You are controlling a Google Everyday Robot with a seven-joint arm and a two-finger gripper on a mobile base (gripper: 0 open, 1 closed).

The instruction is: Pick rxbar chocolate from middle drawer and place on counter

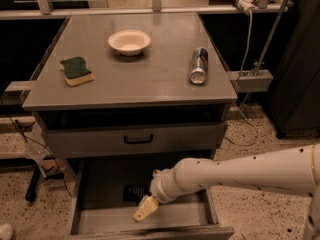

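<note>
gripper [145,209] low inside the pulled-out middle drawer [100,206], over its floor near the front; spread or pressed together, can't tell; rxbar chocolate [133,192] lies just behind it on the drawer floor (partly hidden by the wrist); arm [240,171] comes in from the right; counter [160,84] above holds sponge [76,70], bowl [129,41], can [199,65] on its side

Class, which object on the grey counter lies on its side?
The silver cylindrical can, toppled; the white bowl and green sponge sit flat. The gripper is in the open grey middle drawer.
</note>
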